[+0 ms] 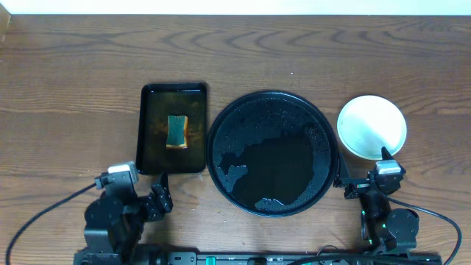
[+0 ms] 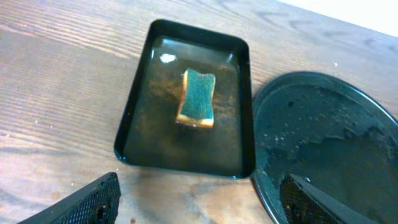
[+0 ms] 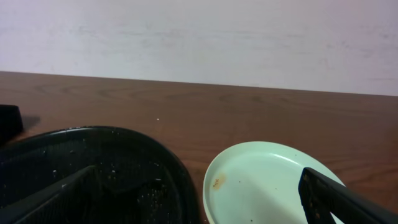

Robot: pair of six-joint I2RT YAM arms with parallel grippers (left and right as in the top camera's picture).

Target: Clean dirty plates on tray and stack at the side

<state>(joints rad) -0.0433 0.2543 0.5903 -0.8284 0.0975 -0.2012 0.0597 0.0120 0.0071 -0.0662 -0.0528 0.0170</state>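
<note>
Light is coming soft and even from above; the table (image 1: 73, 66) is showing only faint shadows. Ahead of the left pincer (image 2: 200, 179), the wet small tray (image 2: 250, 112) is catching a white glint at its far end. Between the pincers, the wet round tray (image 1: 250, 118) is giving off dull grey glare. At the right pincer (image 3: 199, 169), the fingers (image 3: 339, 199) are blurring. Ahead of it, the plate (image 3: 261, 180) is looking slightly soft and the wall (image 3: 199, 37) is washing out pale.

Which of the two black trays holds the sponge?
The smaller rectangular tray, left of the large round tray; the sponge lies in its middle.
</note>
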